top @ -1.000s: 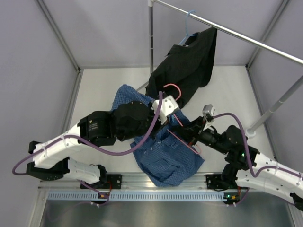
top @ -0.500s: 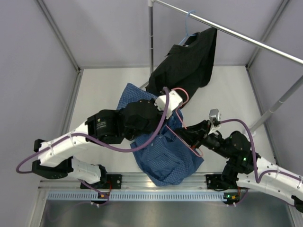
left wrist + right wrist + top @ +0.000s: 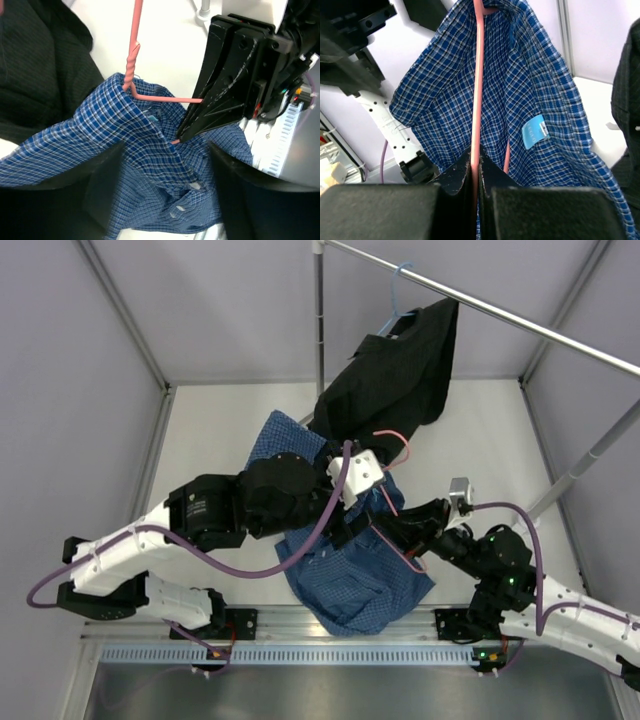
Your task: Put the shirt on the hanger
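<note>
L wrist only, twisted neck, pink hanger (image 3: 131,70)

A black shirt (image 3: 390,380) hangs from a light blue hanger (image 3: 396,300) on a metal rail (image 3: 520,321).

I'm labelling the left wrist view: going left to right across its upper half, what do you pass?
Black shirt → pink hanger, at its twisted neck → right arm's fingers, clamped on the hanger's bar.
</note>
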Robot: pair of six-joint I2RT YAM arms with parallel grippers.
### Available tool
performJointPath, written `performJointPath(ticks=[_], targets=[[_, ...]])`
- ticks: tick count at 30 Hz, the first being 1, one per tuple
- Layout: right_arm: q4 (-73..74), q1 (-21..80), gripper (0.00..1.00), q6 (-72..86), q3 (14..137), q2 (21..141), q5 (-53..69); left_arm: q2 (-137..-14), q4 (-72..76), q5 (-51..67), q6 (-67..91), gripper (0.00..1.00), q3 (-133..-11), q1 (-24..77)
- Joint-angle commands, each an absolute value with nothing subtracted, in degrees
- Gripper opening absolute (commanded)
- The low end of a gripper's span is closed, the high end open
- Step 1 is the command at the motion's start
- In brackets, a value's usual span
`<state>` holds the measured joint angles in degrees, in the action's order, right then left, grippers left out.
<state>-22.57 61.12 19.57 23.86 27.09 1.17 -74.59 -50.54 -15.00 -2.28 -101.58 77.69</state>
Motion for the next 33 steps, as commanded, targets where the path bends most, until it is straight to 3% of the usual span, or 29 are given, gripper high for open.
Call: performJointPath(ticks=[1,3,8,16,22,33], targets=[[-37.9,62.1,0.0,18.6,23.2,27.1,3.5,-72.7,-47.5,-13.0,-7.5,0.9,-104.3,78.0],[-40.2,62.1,0.0,18.1,22.9,27.2,3.6,-71.6,-47.5,-14.7,-9.5,0.97,-106.5,78.0],[-42.0,62.1,0.0,17.8,21.5,27.2,2.8,-68.6,-42.5,-22.9,-21.3,0.98,-106.1,77.7],[-34.4,62.1,0.0,17.1,22.7,26.5,6.7,-65.0,-43.8,-4.4,-34.6,0.98,-102.0,73.7],[-25.6,62.1,0.0,15.9,24.7,23.7,11.1,-72.1,-53.9,25.5,-32.6,0.98,-110.3,55.5],[-16.1,62.1,0.0,12.6,27.9,20.9,14.5,-78.1,-59.4,41.9,-31.2,0.95,-109.2,55.2]])
